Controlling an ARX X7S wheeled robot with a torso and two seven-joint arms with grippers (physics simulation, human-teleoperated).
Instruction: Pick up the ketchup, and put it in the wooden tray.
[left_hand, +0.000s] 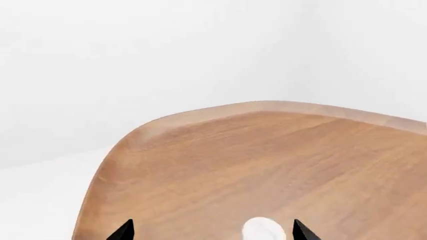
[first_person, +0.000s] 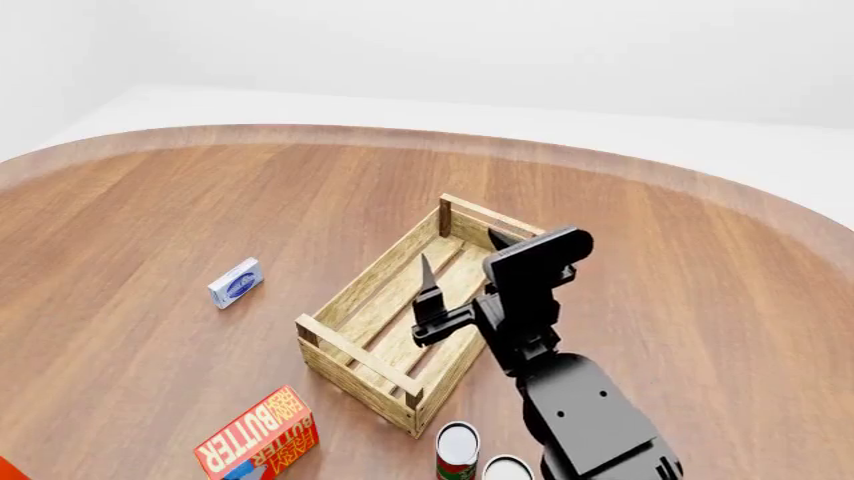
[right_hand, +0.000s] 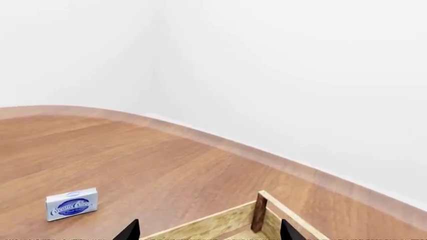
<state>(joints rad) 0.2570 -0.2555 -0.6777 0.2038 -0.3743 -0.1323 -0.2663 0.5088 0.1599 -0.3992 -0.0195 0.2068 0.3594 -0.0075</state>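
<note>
The wooden tray (first_person: 358, 290) sits mid-table in the head view, a pale slatted crate with nothing visible in it. My right gripper (first_person: 462, 258) hovers above its far half, open and holding nothing. The right wrist view shows that gripper (right_hand: 208, 231) above the wooden tray's wall (right_hand: 213, 222) and a corner post. My left gripper (left_hand: 213, 231) is open. A white rounded top (left_hand: 263, 230), likely the ketchup's cap, shows between its tips, closer to one tip. No red body shows there. A sliver of orange-red (first_person: 6, 470) touches the head view's lower left corner.
A red-and-orange butter box (first_person: 258, 438) lies near the front left. A small blue-and-white box (first_person: 235, 283) lies left of the tray, also seen as the small box (right_hand: 72, 204). Two cans (first_person: 457, 450) stand by my right arm. The table's rounded edge (left_hand: 200, 112) is close.
</note>
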